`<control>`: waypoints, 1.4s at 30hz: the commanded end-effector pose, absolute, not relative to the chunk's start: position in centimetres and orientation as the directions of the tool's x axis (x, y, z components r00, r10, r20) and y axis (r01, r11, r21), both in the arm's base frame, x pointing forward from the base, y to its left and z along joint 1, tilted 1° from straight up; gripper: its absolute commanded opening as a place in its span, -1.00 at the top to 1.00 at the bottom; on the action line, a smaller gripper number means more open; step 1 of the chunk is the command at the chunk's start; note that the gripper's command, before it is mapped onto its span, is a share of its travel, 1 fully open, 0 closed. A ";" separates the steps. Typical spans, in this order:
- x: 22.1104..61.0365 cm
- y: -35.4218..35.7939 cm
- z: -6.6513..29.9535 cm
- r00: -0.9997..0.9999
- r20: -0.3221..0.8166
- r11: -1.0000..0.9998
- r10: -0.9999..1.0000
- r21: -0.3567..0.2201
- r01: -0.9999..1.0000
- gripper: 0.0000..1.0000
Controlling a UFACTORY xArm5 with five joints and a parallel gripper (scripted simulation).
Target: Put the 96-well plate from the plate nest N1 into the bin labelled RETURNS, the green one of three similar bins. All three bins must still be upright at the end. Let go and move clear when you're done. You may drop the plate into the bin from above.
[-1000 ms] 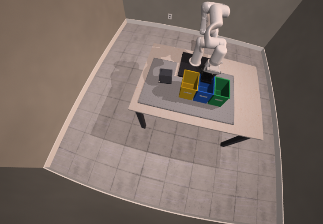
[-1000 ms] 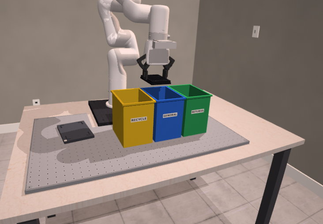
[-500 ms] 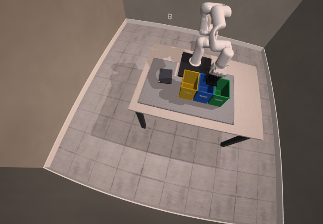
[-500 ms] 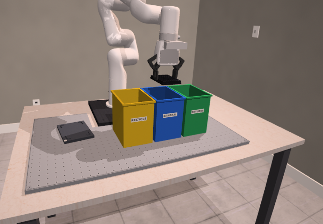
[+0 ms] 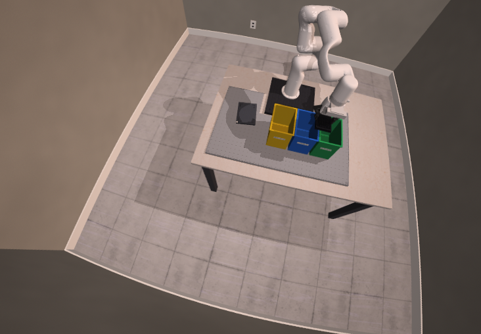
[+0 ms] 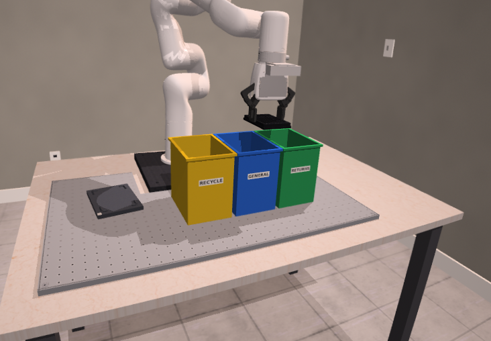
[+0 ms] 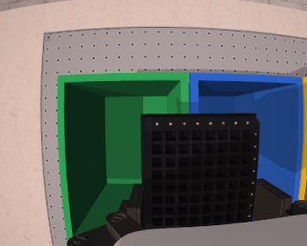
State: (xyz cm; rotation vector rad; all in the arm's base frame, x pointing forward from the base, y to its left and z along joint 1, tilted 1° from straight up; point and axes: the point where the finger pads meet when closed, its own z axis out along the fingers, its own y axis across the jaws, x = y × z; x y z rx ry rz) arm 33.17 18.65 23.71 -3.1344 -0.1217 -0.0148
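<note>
Exterior view shows the gripper (image 6: 267, 113) clamped on the 96-well plate (image 6: 267, 121), a flat black rectangular slab held level above the bins, over the seam between the green bin (image 6: 296, 168) and the blue bin (image 6: 254, 177), toward their far rims. Seen from the wrist, the plate (image 7: 199, 169) is a matte grid of square wells with a row of pale dots along its edges; it covers the 3 o'clock part of the green bin's (image 7: 85, 141) opening and the wall it shares with the blue bin (image 7: 253, 108). All three bins are tall, smooth, open-topped boxes with thin rims, standing upright and touching side by side; white labels read RECYCLE on the yellow bin (image 6: 200, 181), GENERAL on the blue and RETURNS on the green. They stand on a grey perforated plate (image 6: 123, 251) dotted with holes, which lies on the pale stone-patterned worktop (image 6: 409, 201) with dark legs. At 9 o'clock from the bins, well apart, lies the plate nest (image 6: 114, 201), a low dark square with a flat top and raised corners. The glossy white arm (image 6: 180, 70) rises from a black base plate (image 6: 143, 164) behind the yellow bin.
</note>
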 end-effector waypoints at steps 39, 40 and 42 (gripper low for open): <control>34.1 25.4 23.9 0.997 0.014 -0.997 0.077 -0.009 0.077 1.00; 34.1 25.4 23.9 0.997 0.014 -0.997 0.077 -0.009 0.077 1.00; 34.1 25.3 23.9 0.997 0.014 -0.997 0.077 -0.009 0.077 1.00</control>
